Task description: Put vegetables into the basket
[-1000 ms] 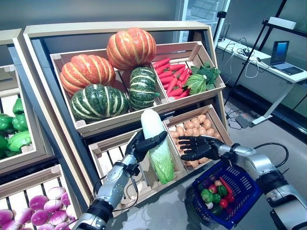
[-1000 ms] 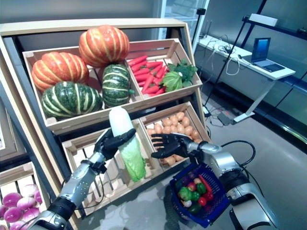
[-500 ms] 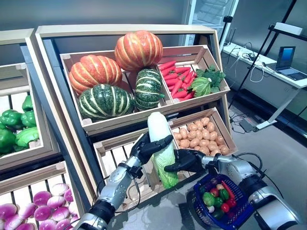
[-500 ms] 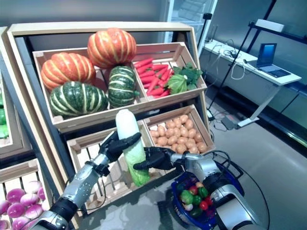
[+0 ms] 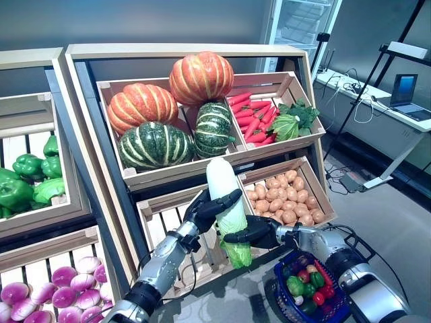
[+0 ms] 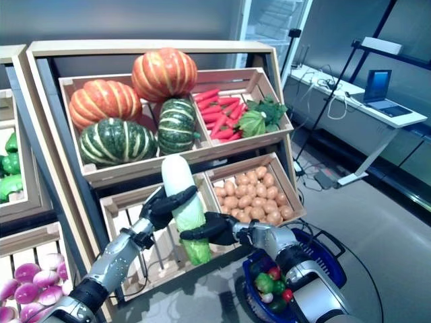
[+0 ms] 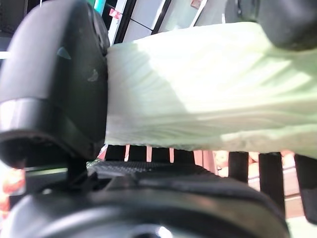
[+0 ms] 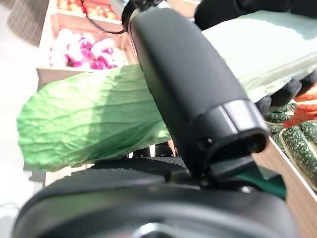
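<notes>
My left hand [image 5: 204, 210] is shut on a long napa cabbage [image 5: 221, 183] and holds it upright before the stand's lower crates, white end up, green leaves down. In the left wrist view its pale ribbed side [image 7: 198, 89] lies pressed against my hand [image 7: 54, 74]. My right hand [image 5: 256, 232] is open round the cabbage's green lower part, thumb across its front; in the right wrist view the thumb [image 8: 188, 84] lies over the leaves [image 8: 84, 119]. The blue basket [image 5: 333, 311] stands on the floor at the lower right, under my right forearm, with green and red vegetables [image 5: 304, 286] in it.
The wooden stand [image 5: 101, 175] with sloping crates takes up the left and middle, its lower crates just behind both hands. A desk [image 5: 404, 114] with a laptop and a dark shelf frame stand at the far right. Grey floor lies around the basket.
My right hand has moved left from above the basket to the cabbage and is open round its lower part. My left hand keeps its hold. The camera has shifted.
</notes>
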